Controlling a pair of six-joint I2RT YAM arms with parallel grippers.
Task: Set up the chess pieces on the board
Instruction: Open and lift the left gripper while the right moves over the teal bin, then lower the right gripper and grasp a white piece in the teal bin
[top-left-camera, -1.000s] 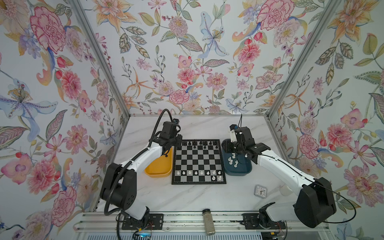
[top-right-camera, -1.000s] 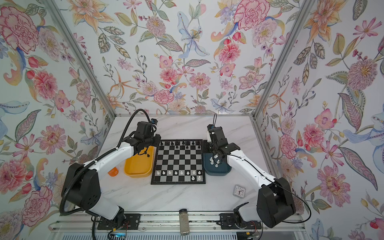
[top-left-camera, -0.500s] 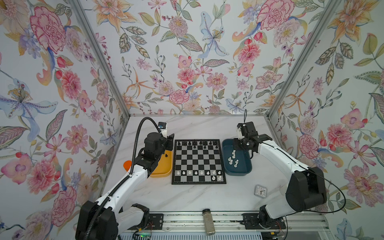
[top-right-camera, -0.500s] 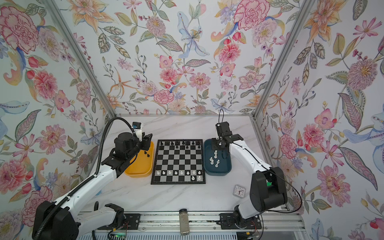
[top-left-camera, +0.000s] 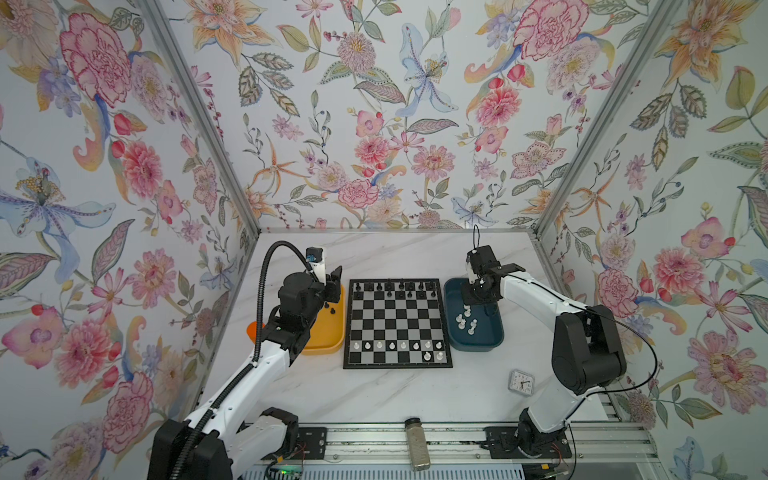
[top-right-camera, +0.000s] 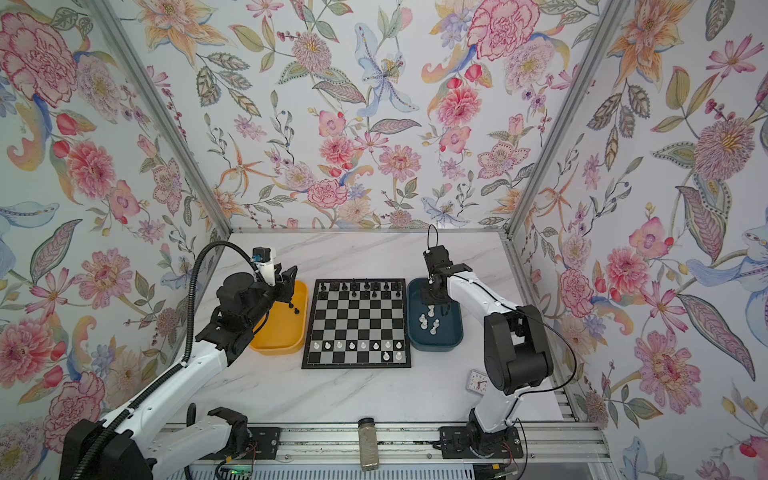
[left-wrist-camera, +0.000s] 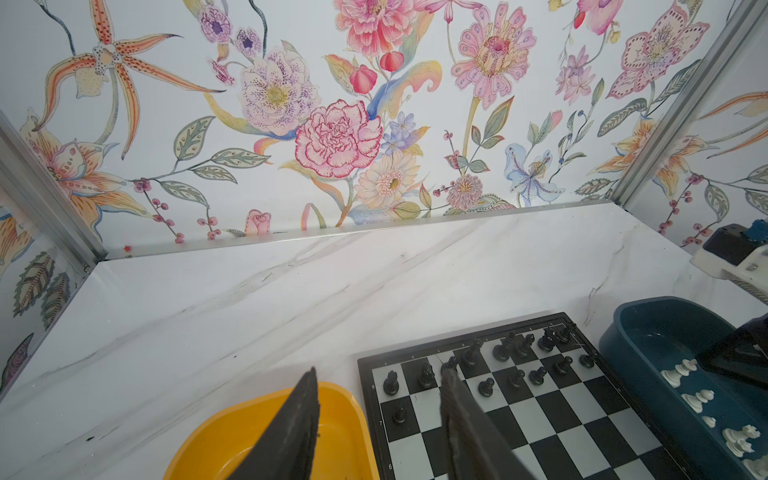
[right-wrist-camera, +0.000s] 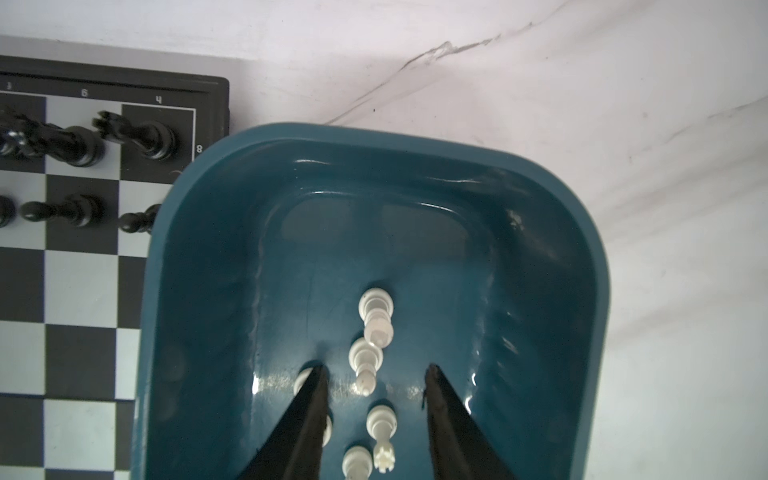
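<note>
The board lies mid-table. Black chess pieces fill its far rows, and white ones line a near row. Two black pieces lie in the yellow tray. Several white pieces lie in the dark blue tray. My left gripper hovers open and empty over the yellow tray's far end, beside the board. My right gripper is open, low in the blue tray, its fingers either side of lying white pieces.
An orange object peeks out behind the left arm. A small clock lies near the right arm's base. A jar rests on the front rail. Floral walls enclose three sides.
My left gripper has drawn back from the board's far left corner to above the yellow tray. My right gripper has shifted over the blue tray. Both jaws have widened.
</note>
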